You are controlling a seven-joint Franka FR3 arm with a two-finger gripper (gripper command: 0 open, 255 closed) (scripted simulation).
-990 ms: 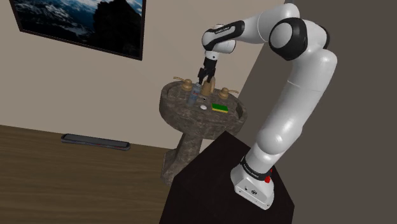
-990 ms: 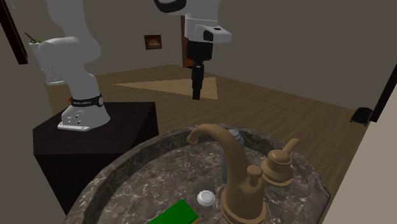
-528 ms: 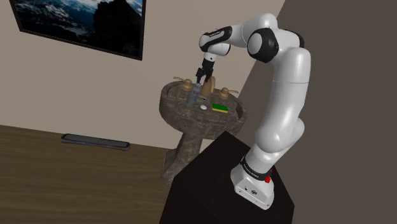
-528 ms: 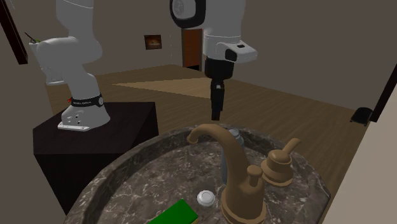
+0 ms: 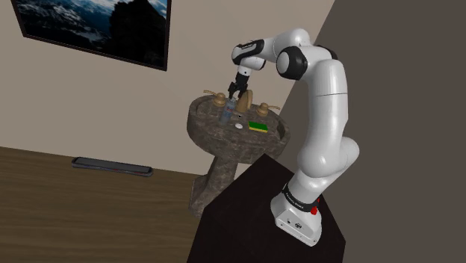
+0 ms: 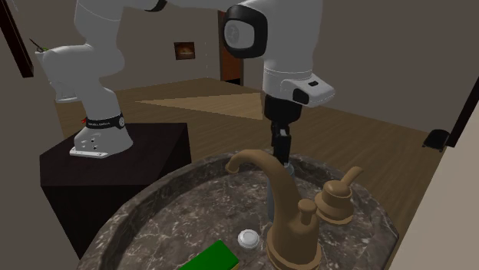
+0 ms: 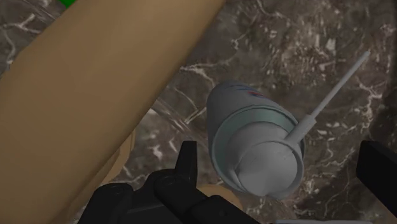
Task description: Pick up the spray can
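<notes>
The black gripper (image 7: 283, 167) hangs with its fingers apart, straddling the spray can (image 7: 254, 149). The can stands directly beneath it on the sink's stone surface. Neither finger touches the can, which sits nearer one finger than the other. It is a smooth, pale grey cylinder with a rounded shoulder, a domed cap and a thin straight straw jutting from the cap. A small red-and-blue mark on its shoulder cannot be read. Just beside the gripper runs the broad, matte tan spout of the faucet (image 7: 95, 95). Below the gripper lies the sink (image 7: 305, 51), dark brown stone veined white like marble. Past the faucet from the gripper rests a flat, bright green sponge (image 6: 207, 257).
</notes>
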